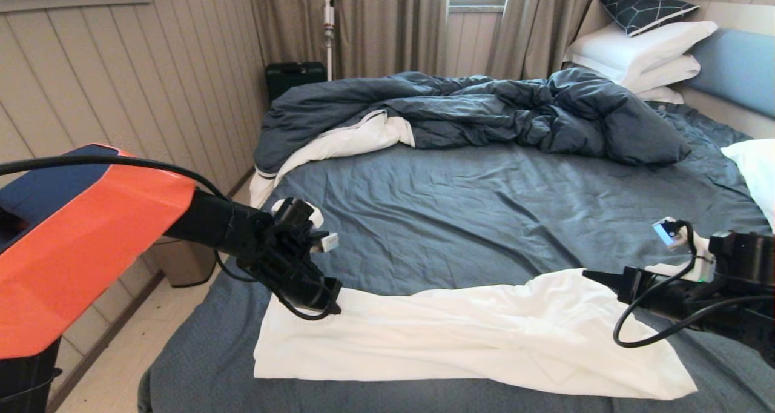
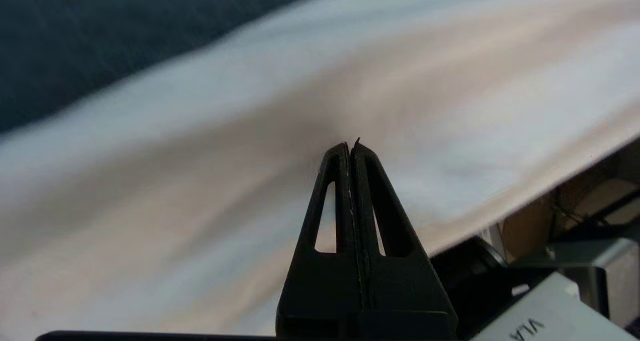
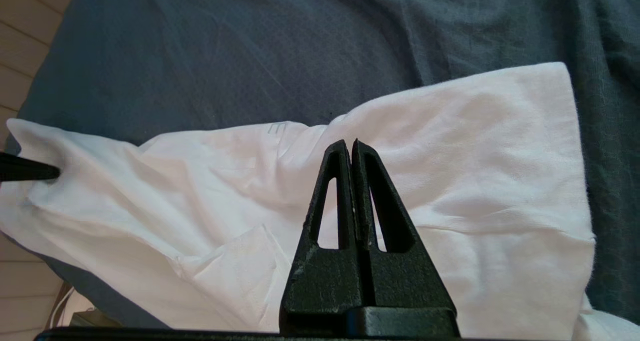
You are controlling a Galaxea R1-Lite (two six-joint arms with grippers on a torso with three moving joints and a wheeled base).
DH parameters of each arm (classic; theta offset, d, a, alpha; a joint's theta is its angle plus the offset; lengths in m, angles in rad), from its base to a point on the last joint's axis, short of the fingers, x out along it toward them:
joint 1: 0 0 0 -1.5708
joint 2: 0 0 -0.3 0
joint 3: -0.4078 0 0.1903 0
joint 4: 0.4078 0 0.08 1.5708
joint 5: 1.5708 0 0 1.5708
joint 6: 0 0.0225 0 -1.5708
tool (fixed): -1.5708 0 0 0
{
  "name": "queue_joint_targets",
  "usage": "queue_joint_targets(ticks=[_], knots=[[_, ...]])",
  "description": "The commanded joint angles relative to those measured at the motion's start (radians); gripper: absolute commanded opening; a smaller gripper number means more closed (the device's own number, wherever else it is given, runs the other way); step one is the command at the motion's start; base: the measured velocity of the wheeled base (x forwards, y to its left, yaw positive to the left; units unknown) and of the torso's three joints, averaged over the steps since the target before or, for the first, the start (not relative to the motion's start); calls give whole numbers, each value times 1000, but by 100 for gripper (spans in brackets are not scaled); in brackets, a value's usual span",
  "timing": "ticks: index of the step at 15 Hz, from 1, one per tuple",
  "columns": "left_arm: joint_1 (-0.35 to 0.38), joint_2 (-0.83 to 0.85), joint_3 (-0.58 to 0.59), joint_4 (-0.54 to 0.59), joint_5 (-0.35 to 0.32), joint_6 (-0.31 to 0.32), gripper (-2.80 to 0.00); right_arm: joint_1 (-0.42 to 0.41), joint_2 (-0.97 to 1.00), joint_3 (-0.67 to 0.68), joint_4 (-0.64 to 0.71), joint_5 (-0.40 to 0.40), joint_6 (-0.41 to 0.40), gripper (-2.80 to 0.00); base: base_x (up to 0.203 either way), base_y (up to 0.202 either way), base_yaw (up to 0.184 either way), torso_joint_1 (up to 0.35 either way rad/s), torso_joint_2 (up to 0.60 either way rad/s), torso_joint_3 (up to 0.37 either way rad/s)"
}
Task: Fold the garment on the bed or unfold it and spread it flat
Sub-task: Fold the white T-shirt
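Observation:
The white garment (image 1: 472,334) lies as a long wrinkled band across the near part of the bed (image 1: 484,219), on the slate-blue sheet. My left gripper (image 1: 334,304) is at the band's far left corner, shut over the garment (image 2: 200,156) with nothing in its fingers (image 3: 50,172). My right gripper (image 1: 586,274) is at the band's far right edge. In the right wrist view it (image 3: 350,142) hovers shut over the garment (image 3: 475,181) with nothing between the fingers.
A rumpled dark blue duvet (image 1: 514,107) with white lining fills the far half of the bed. White pillows (image 1: 642,49) are stacked at the far right, and another pillow (image 1: 757,165) lies at the right edge. A panelled wall and a bin (image 1: 181,261) stand to the left.

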Motion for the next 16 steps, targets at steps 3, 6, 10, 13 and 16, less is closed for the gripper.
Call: queue_joint_targets(ticks=[3,6,10,13,16], knots=[[-24,-96,114,0,-12,2,-280,0,-3,3,-5,4,1,-280,0,0,0,0,0,0],[-47,-134,215,-19,-26,5,-280,0,-4,4,-5,4,1,-280,0,0,0,0,0,0],[-51,-168,240,-82,-28,-1,-280,0,-3,4,-6,4,1,-280,0,0,0,0,0,0],[-16,-207,172,-83,-27,-10,-280,3,-3,4,-5,4,1,-280,0,0,0,0,0,0],[-7,-203,126,-85,-31,-67,-280,55,29,6,5,-5,16,-280,0,0,0,0,0,0]])
